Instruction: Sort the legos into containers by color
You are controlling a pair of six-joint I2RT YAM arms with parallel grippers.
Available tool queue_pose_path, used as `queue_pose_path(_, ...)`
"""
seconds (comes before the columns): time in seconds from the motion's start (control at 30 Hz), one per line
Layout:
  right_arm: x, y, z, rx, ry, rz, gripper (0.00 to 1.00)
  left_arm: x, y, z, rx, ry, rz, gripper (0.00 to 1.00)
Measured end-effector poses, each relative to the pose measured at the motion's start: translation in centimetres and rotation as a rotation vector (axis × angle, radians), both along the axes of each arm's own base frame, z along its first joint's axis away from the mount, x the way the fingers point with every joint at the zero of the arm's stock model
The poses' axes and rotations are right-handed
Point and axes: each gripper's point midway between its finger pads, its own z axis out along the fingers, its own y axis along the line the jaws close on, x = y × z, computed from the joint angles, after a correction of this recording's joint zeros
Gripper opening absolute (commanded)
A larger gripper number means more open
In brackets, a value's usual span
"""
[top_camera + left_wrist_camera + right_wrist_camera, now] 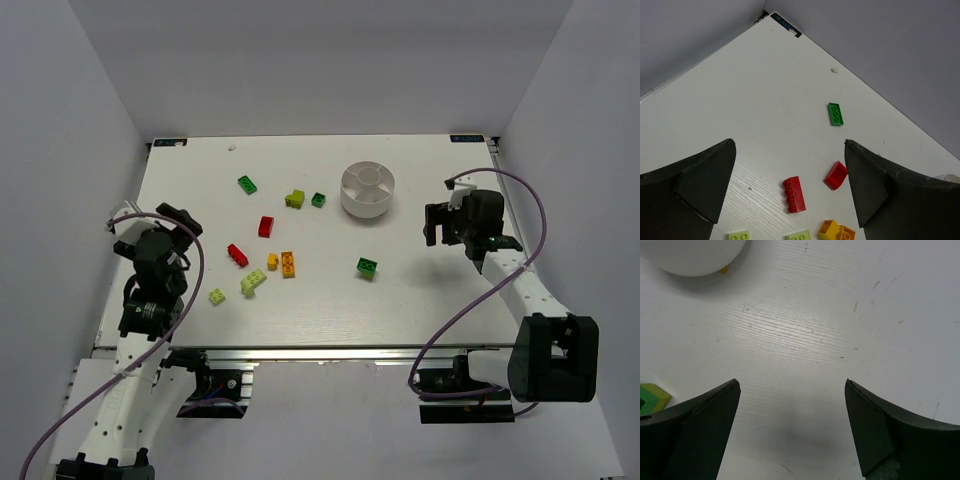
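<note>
The legos lie loose on the white table: a flat green one [247, 184], a lime [295, 198] and a dark green [318, 200] further back, two red [266, 226] [237, 254], a yellow [272, 261] beside an orange [288, 264], two lime [253, 283] [217, 296] and a green [367, 267]. The round white dish [368, 189] with its containers stands at the back right. My left gripper [185, 228] [790, 142] hovers open left of the red bricks [794, 194] [835, 175]. My right gripper [432, 225] [790, 382] hangs open and empty over bare table right of the dish [690, 255].
Grey walls close in the table [440, 300] on three sides. A cable loops from each arm. In the right wrist view a green brick [652, 397] shows at the left edge, and a tiny orange speck [723, 270] lies by the dish's foot.
</note>
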Motion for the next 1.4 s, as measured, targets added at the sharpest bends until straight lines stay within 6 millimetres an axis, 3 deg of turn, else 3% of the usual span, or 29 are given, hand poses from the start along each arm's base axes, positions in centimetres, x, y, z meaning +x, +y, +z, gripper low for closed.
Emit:
queue_pose_path(0.17,-1.0,2.4,1.0,-0.02,-0.027,0.233,0.89,-0.1,0.0,-0.2,0.014,0.013,-0.007,0.98)
queue_pose_path(0.2,-1.4,2.9,1.2,-0.039,-0.039,0.306,0.89,0.0,-0.1,-0.2,0.018,0.016,-0.015,0.93)
queue_pose_path(0.23,-1.9,3.3,1.5,-0.064,-0.045,0.381,0.87,0.1,-0.4,-0.3,0.021,0.022,-0.036,0.72)
queue_pose_path(0.27,-2.5,4.4,2.0,-0.07,-0.035,0.497,0.77,0.3,-0.9,-0.6,0.024,0.033,-0.064,0.43)
queue_pose_path(0.3,-2.8,5.2,2.4,-0.062,-0.035,0.576,0.51,0.5,-1.3,-0.9,0.028,0.047,-0.089,0.22)
queue_pose_path(0.33,-3.3,6.2,2.6,-0.034,-0.019,0.644,0.25,0.7,-1.7,-1.2,0.03,0.058,-0.11,0.16)
queue_pose_path(0.37,-3.7,6.8,2.4,-0.018,-0.005,0.681,0.3,0.9,-2.0,-1.5,0.023,0.067,-0.125,0.17)
queue_pose_path(0.4,-4.6,7.8,1.9,0.013,0.042,0.714,0.5,1.1,-2.5,-2.1,0.027,0.094,-0.157,0.43)
queue_pose_path(0.43,-5.3,8.8,1.1,0.037,0.106,0.737,0.8,1.2,-3.2,-2.6,0.012,0.11,-0.191,0.64)
queue_pose_path(0.47,-5.6,9.8,0.5,0.068,0.18,0.724,0.89,1.3,-4.2,-3.4,-0.018,0.135,-0.239,0.75)
queue_pose_path(0.5,-5.7,10.9,-0.1,0.092,0.238,0.702,0.89,1.3,-5.1,-4.0,-0.051,0.154,-0.281,0.9)
queue_pose_path(0.53,-5.7,10.9,-0.6,0.11,0.285,0.653,0.89,1.2,-6.0,-4.7,-0.092,0.176,-0.315,0.92)
queue_pose_path(0.57,-7.3,13.6,-0.5,0.106,0.294,0.741,0.89,0.8,-7.9,-6.0,-0.181,0.202,-0.389,0.93)
queue_pose_path(0.63,-7.8,15.1,-0.9,0.059,0.218,0.852,0.89,0.3,-8.7,-6.6,-0.216,0.209,-0.423,0.93)
queue_pose_path(0.77,-11.5,17.9,-3.1,-0.018,0.196,1.074,0.89,-0.7,-9.7,-7.4,-0.247,0.21,-0.479,0.93)
queue_pose_path(1.03,-9.5,19.3,-4.6,-0.148,0.194,1.092,0.89,-0.9,-11.5,-8.7,-0.299,0.206,-0.567,0.93)
queue_pose_path(1.4,-7.3,19.3,-5.0,-0.255,0.185,1.015,0.88,-1.8,-11.8,-7.6,-0.324,0.169,-0.59,0.93)
